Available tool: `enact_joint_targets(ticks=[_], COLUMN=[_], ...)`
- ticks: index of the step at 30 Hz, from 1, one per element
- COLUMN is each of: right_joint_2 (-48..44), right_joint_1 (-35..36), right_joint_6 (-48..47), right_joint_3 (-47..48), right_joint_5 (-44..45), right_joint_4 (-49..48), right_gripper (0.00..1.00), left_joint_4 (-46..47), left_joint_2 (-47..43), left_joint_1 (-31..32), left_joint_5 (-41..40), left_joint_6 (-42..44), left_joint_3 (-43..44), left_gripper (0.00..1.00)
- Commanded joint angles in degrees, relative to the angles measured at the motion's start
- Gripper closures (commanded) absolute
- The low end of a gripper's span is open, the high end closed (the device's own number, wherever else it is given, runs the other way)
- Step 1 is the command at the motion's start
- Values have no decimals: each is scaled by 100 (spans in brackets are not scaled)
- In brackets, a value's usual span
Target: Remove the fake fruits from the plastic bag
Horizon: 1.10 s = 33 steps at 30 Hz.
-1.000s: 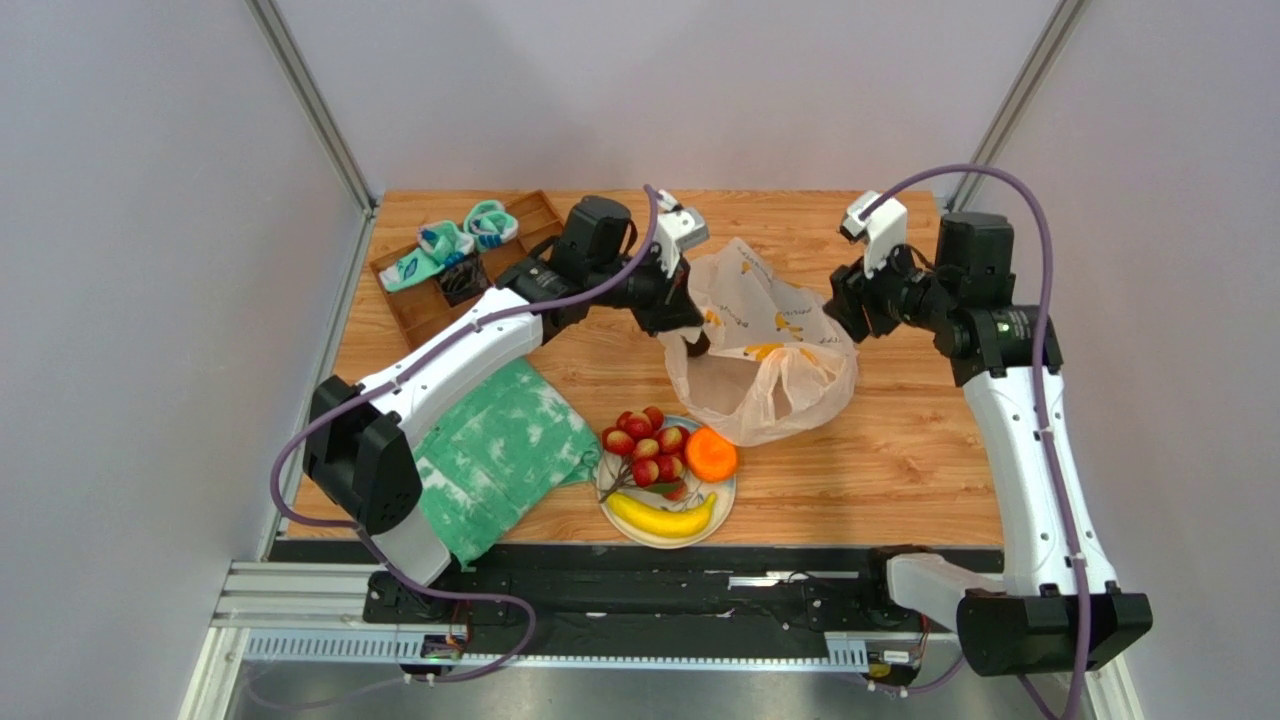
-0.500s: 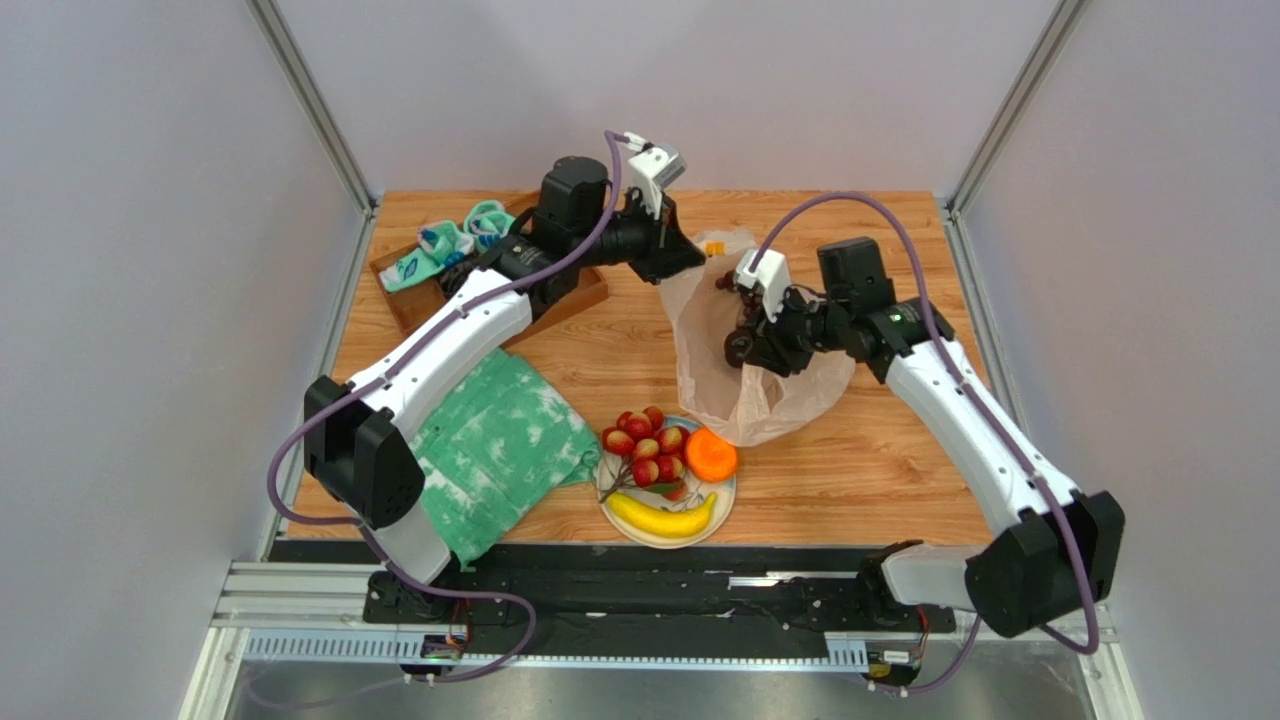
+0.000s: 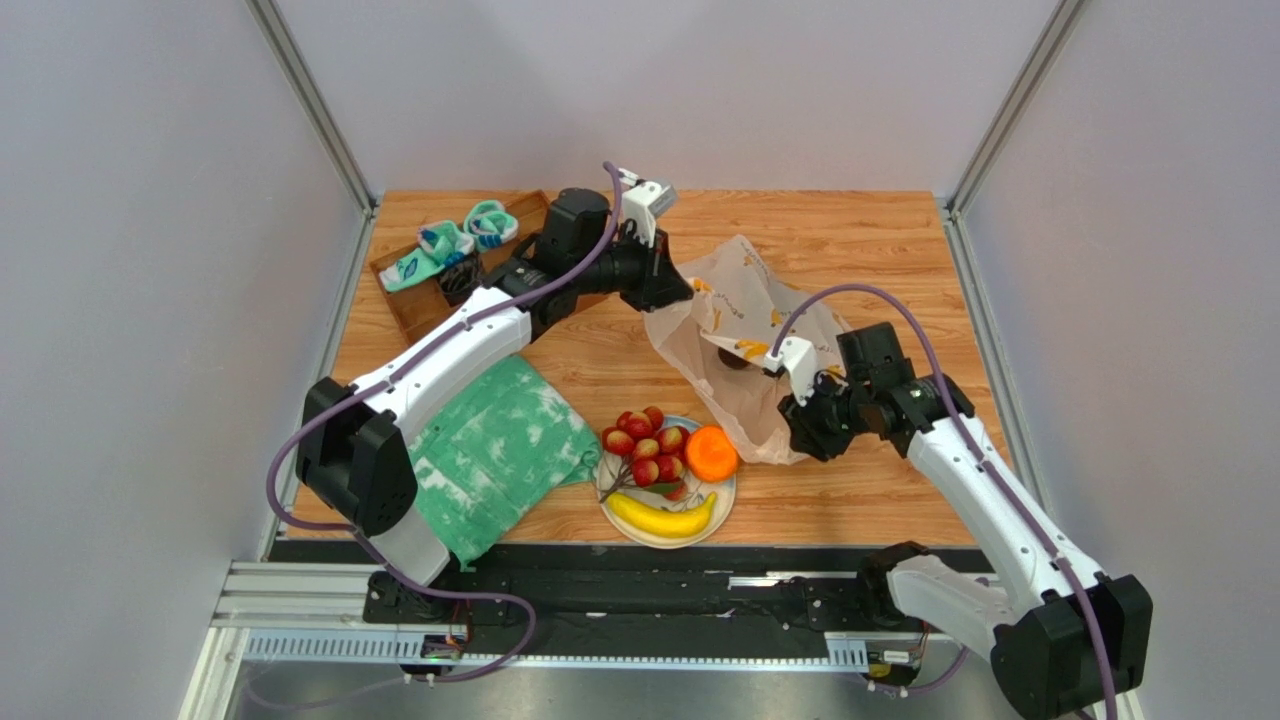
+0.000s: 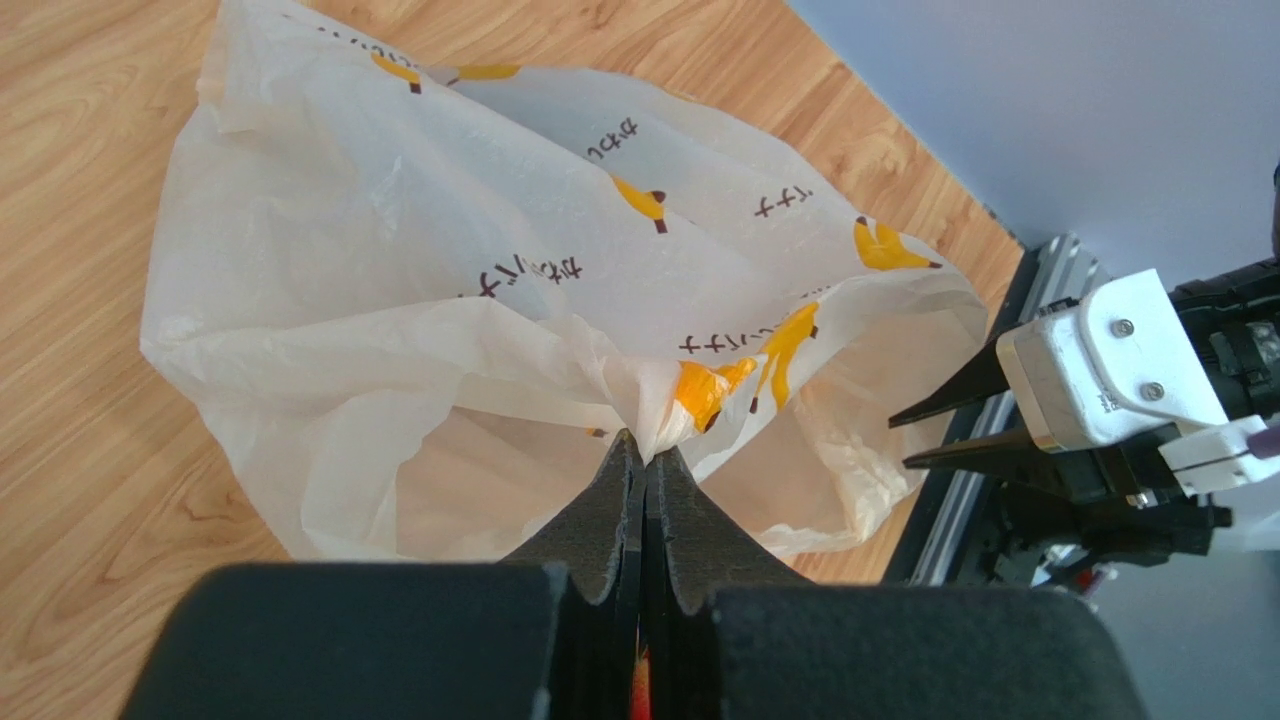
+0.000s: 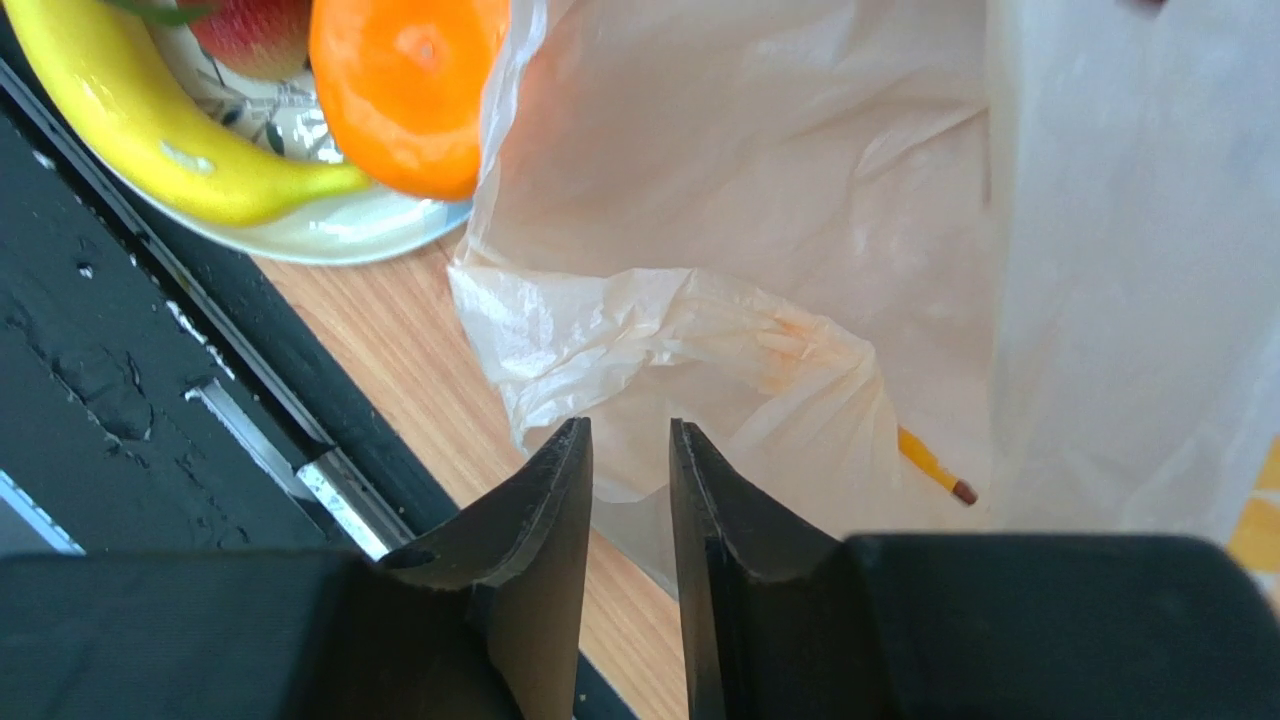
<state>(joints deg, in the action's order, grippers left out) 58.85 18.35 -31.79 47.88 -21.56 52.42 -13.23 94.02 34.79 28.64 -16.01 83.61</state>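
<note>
Across the wooden tabletop (image 3: 887,240), walled by grey panels (image 3: 150,225), the plastic bag (image 3: 751,308) is lying; the left gripper (image 4: 646,450) is pinching its bunched film; the right gripper (image 5: 627,435) is hovering, jaws narrowly parted.

robot lab cell: grey panel walls (image 3: 150,225), aluminium rail (image 3: 301,603), wooden table (image 3: 902,240)

Through the plastic bag (image 3: 751,323) a dark round shape (image 3: 732,357) shows, too veiled to name. In the right wrist view the top edge cuts off the orange (image 5: 406,83) and the banana (image 5: 166,143); the plate (image 5: 376,225) is mostly out of frame.
</note>
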Motion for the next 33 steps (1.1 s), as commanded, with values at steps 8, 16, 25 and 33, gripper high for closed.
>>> enact_joint_targets(ticks=[8, 16, 25, 33], right_joint_2=[1198, 2525, 3712, 4767], right_joint_1=[11, 37, 37, 37], right_joint_6=[-134, -363, -338, -38], right_joint_3=[1759, 2435, 2893, 3605], right_joint_5=[-700, -315, 256, 627], right_joint_4=[-548, -909, -1753, -1806], right_gripper=[68, 57, 39, 23], left_joint_4=[778, 699, 735, 708], left_joint_2=[37, 292, 380, 310], left_joint_1=[28, 46, 46, 46], left_joint_5=[10, -87, 88, 405], left_joint_6=[-1036, -860, -816, -684], left_joint_3=[531, 973, 973, 806], left_gripper=[100, 100, 100, 100])
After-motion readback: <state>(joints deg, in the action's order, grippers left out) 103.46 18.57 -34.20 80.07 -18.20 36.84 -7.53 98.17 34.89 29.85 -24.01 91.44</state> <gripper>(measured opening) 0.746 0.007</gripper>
